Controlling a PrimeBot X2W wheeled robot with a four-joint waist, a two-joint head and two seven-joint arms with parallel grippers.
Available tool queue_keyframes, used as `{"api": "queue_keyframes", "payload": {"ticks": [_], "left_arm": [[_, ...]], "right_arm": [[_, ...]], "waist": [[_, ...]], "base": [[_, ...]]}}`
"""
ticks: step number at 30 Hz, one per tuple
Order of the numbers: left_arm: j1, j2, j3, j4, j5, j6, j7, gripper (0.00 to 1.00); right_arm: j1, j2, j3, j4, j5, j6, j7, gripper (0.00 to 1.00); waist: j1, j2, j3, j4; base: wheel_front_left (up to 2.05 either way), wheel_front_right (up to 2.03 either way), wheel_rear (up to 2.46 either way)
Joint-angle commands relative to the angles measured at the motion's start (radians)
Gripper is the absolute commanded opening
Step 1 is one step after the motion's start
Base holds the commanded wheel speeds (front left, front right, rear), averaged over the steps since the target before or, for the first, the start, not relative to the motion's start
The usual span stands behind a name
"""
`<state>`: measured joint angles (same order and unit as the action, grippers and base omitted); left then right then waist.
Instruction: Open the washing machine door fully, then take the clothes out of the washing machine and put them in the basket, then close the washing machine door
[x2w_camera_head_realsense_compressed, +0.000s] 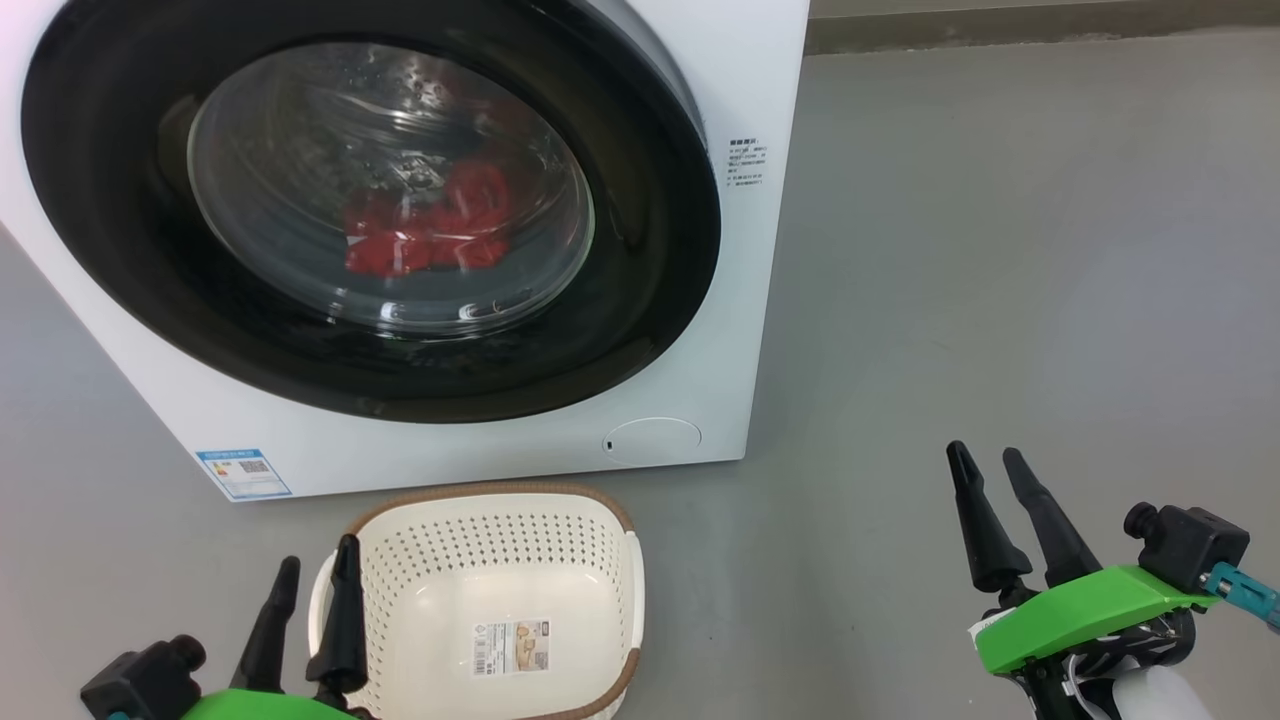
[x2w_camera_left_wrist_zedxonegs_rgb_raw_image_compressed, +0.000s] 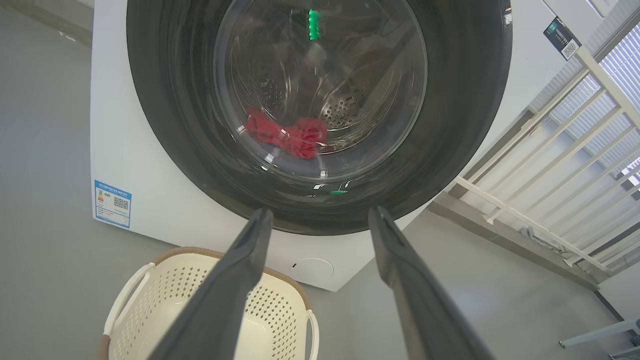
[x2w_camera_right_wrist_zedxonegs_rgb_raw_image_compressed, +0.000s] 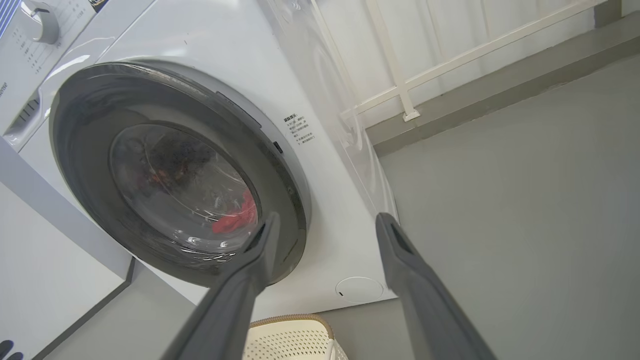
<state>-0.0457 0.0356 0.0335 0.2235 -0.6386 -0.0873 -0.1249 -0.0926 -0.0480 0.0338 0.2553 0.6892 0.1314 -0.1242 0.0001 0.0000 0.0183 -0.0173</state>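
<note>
The white washing machine (x2w_camera_head_realsense_compressed: 480, 445) stands ahead with its round black-rimmed door (x2w_camera_head_realsense_compressed: 650, 290) shut. Red clothes (x2w_camera_head_realsense_compressed: 430, 230) lie inside the drum, seen through the glass, also in the left wrist view (x2w_camera_left_wrist_zedxonegs_rgb_raw_image_compressed: 290, 135) and the right wrist view (x2w_camera_right_wrist_zedxonegs_rgb_raw_image_compressed: 235, 220). The cream perforated basket (x2w_camera_head_realsense_compressed: 600, 520) with a brown rim sits empty on the floor in front of the machine. My left gripper (x2w_camera_head_realsense_compressed: 318, 575) is open at the basket's left edge. My right gripper (x2w_camera_head_realsense_compressed: 990, 465) is open over bare floor to the right of the machine, holding nothing.
Grey floor (x2w_camera_head_realsense_compressed: 1000, 250) stretches to the right of the machine. A white railing (x2w_camera_left_wrist_zedxonegs_rgb_raw_image_compressed: 560, 165) and a low ledge run behind and beside it. A blue label (x2w_camera_head_realsense_compressed: 244, 473) and a round cap (x2w_camera_head_realsense_compressed: 653, 440) mark the machine's lower front.
</note>
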Motion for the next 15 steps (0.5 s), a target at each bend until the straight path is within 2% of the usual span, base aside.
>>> {"api": "queue_keyframes", "payload": {"ticks": [1, 15], "left_arm": [[-0.048, 0.011, 0.019, -0.027, 0.027, 0.007, -0.013, 1.00], [-0.060, 0.012, 0.019, -0.025, 0.195, 0.016, -0.054, 1.00]], "right_arm": [[-0.055, -0.002, 0.007, -0.024, -0.030, 0.000, -0.013, 1.00], [-0.070, 0.002, 0.013, -0.028, -0.205, -0.001, -0.054, 1.00]], "waist": [[-0.0001, 0.0000, 0.000, 0.000], [-0.0001, 0.0000, 0.008, -0.007]], "base": [[0.00, 0.00, 0.00], [0.00, 0.00, 0.00]]}}
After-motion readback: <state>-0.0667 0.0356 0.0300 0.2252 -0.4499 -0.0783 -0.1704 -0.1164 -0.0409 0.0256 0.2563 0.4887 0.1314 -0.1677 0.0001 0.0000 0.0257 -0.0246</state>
